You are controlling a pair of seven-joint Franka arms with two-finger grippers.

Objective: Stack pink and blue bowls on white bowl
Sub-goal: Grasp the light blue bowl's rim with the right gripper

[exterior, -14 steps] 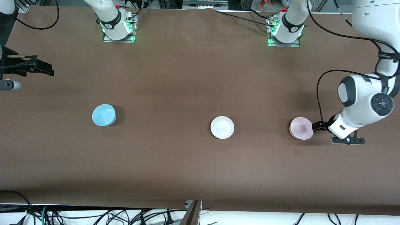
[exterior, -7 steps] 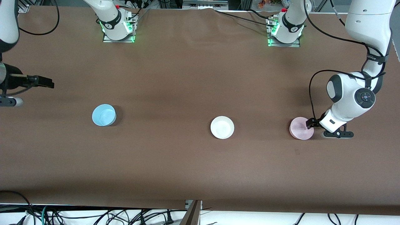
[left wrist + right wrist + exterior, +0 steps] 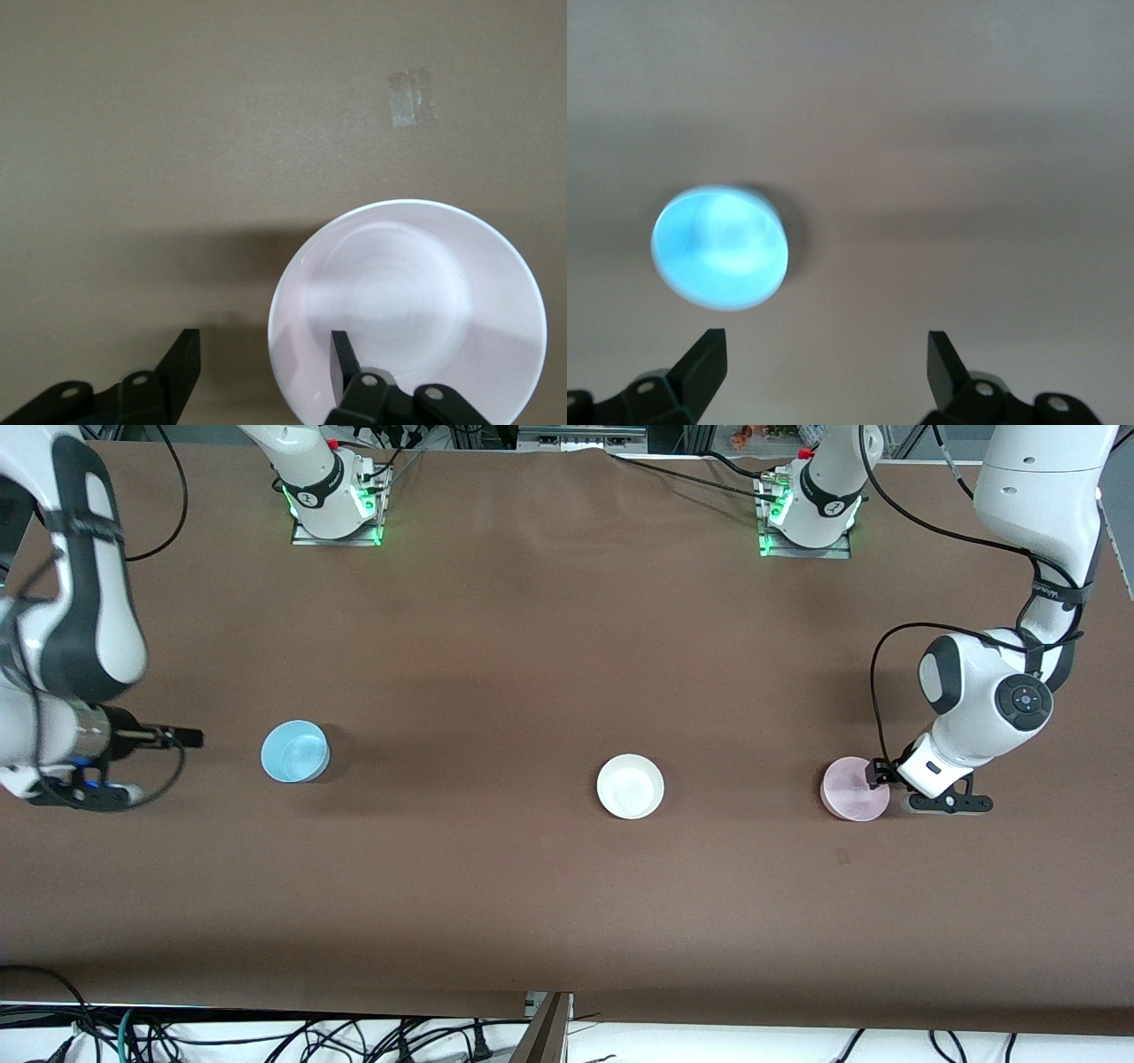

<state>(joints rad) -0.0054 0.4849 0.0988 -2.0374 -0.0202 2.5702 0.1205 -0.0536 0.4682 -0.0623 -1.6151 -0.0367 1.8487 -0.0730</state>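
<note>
The pale pink bowl (image 3: pixel 850 793) sits upright toward the left arm's end of the table. My left gripper (image 3: pixel 878 776) is open at its rim, one finger inside the bowl (image 3: pixel 407 301) and one outside, not closed on it (image 3: pixel 261 354). The white bowl (image 3: pixel 630 786) sits near the table's middle. The sky-blue bowl (image 3: pixel 295 751) sits toward the right arm's end. My right gripper (image 3: pixel 190 737) is open and empty, beside the blue bowl and apart from it; the right wrist view shows the bowl (image 3: pixel 719 246) ahead of the gripper (image 3: pixel 826 354).
A small piece of clear tape (image 3: pixel 412 97) lies on the brown table cover (image 3: pixel 496 655) near the pink bowl. The two arm bases (image 3: pixel 335 505) (image 3: pixel 808 509) stand farthest from the front camera. Cables hang at the table's front edge.
My right arm has swung in toward the blue bowl and come lower. My left gripper has moved onto the pink bowl's rim. None of the bowls has moved.
</note>
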